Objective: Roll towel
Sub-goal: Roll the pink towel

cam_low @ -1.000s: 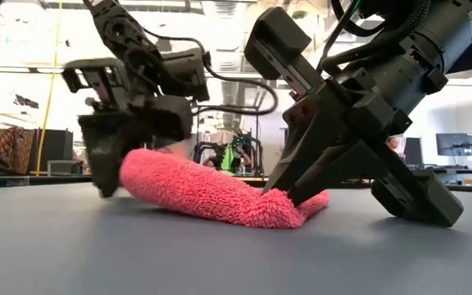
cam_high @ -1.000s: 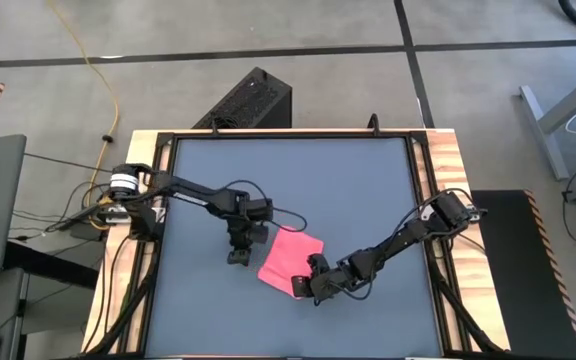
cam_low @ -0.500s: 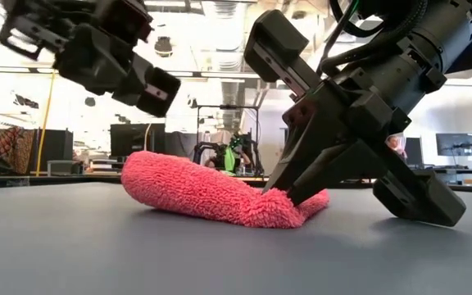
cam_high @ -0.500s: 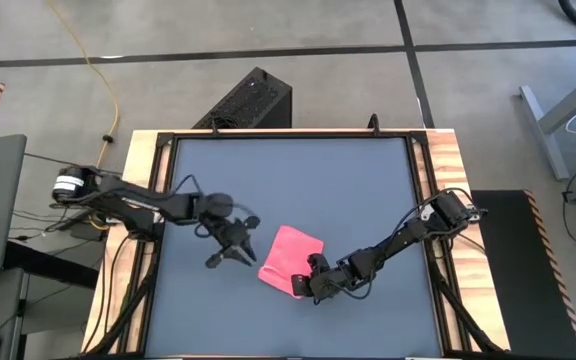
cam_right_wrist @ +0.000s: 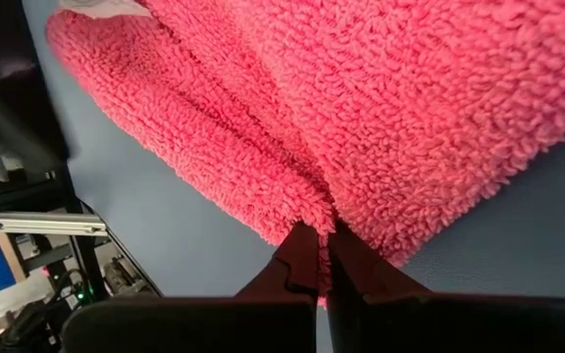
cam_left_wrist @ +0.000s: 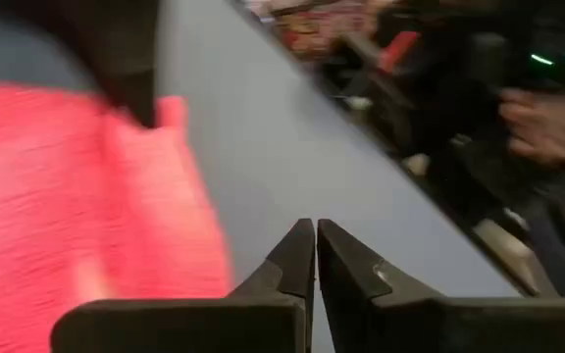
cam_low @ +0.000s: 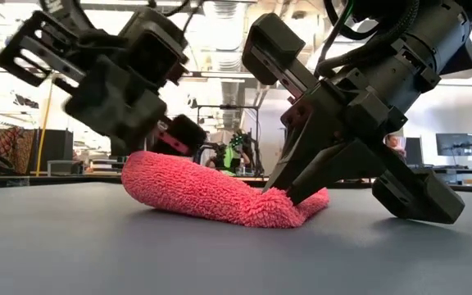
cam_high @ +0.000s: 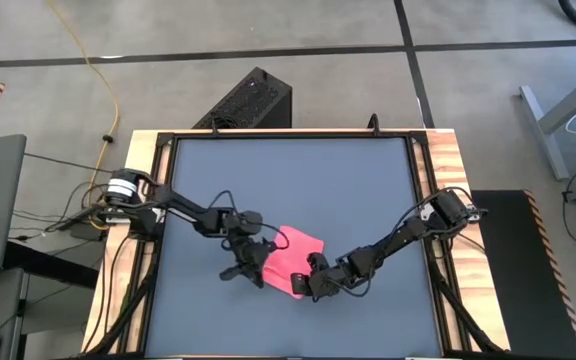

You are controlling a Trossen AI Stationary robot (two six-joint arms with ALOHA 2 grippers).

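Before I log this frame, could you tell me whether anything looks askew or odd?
The towel lies bunched rather than rolled, one corner pinched by the right gripper. The left gripper, fingers shut on nothing, sits beside it.

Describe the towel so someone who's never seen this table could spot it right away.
On the dark grey tabletop, look near the middle, where the two dark arms meet. The towel is a small fluffy cloth there, the only bright pink thing, with the right gripper pinching its edge.

High view looked straight down on the whole table (cam_high: 288, 160); low view sat at tabletop height, facing 12 o'clock across it, close. Only the right wrist view was tight on the towel (cam_right_wrist: 381, 108), shared by all four.
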